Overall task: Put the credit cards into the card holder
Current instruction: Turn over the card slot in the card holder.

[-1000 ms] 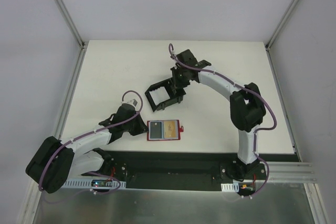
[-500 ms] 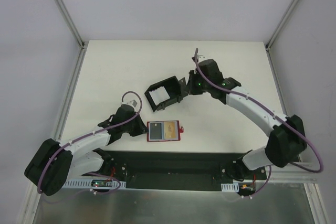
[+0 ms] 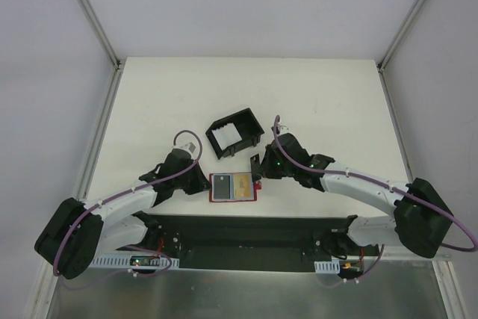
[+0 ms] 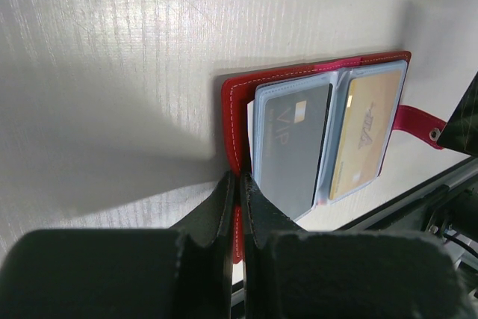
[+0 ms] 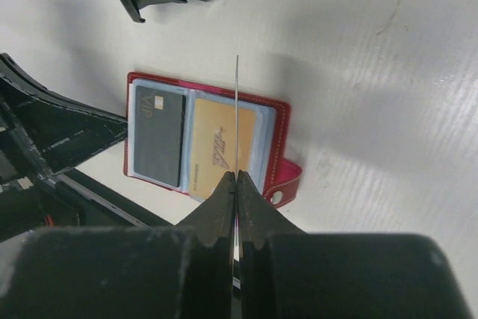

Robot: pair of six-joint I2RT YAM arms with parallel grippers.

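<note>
**Top view.** A matt white table [image 3: 164, 102] is shown, enclosed by plain pale grey walls [image 3: 246, 5] and edged by slanting metal posts [image 3: 89, 13]. A black base plate [image 3: 246, 229] runs along the near edge, where both arms are bolted. The wallet [image 3: 232, 186] is laid open and flat near that edge, midway between the arms. An open-sided black box [image 3: 250, 128] is set just behind it, apart from it. The left gripper [image 3: 206, 184] is placed at the wallet's left edge. The right gripper [image 3: 257, 168] is held low at the wallet's right end, close to the snap tab [image 3: 259, 182].

**Left wrist view.** The table is seen to be finely ribbed and is crossed by a broad soft shadow. The left fingers [image 4: 224, 199] are closed tight, and the wallet's red cover edge is pinched between them. A grey card [image 4: 291, 143] and a gold card [image 4: 366, 128] are seen in the clear pockets.

**Right wrist view.** Faint scuffs are visible on the surface. The right fingers [image 5: 220, 196] are pressed together on a thin card [image 5: 237, 117], seen edge-on. This card is held upright above the gold card's pocket; contact with the wallet cannot be judged.
</note>
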